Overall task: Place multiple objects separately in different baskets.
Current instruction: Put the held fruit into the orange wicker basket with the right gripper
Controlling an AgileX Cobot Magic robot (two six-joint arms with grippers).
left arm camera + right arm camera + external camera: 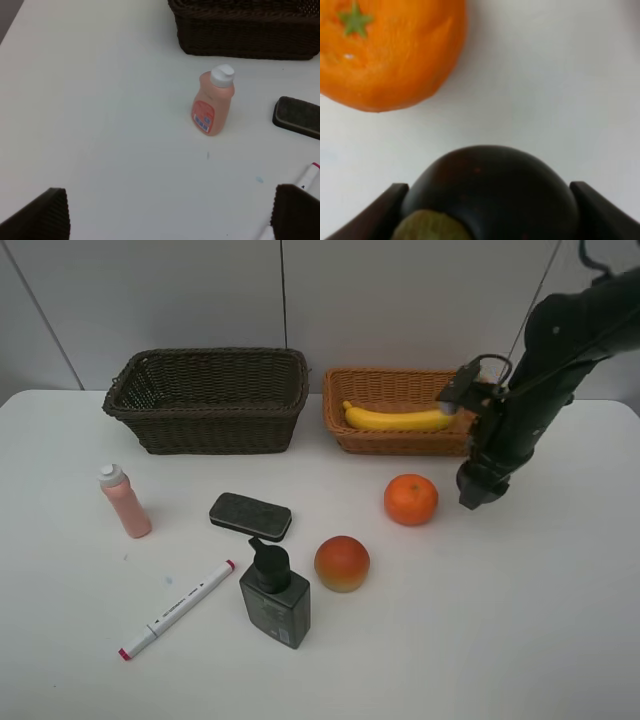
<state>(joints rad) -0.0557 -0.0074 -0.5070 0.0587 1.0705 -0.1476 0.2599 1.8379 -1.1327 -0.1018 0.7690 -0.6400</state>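
My right gripper (pixel 478 485) (pixel 487 190) is down at the table right of the orange (pixel 411 499) (pixel 385 50), shut on the dark mangosteen (pixel 490 195), which touches both fingers. The gripper hides the mangosteen in the high view. The banana (pixel 398 419) lies in the orange-tan basket (pixel 385 373). The dark brown basket (pixel 205 430) holds nothing I can see. My left gripper (pixel 172 192) is open above bare table, short of the pink bottle (pixel 125 502) (pixel 213 102). On the table lie the eraser (pixel 250 516) (pixel 297 116), marker (pixel 175 610) (pixel 307 177), pump bottle (pixel 274 598) and peach (pixel 342 563).
Both baskets stand along the back of the white table (pixel 520 640), against the wall. The right arm (pixel 560 350) reaches down from the upper right, passing over the tan basket's right end.
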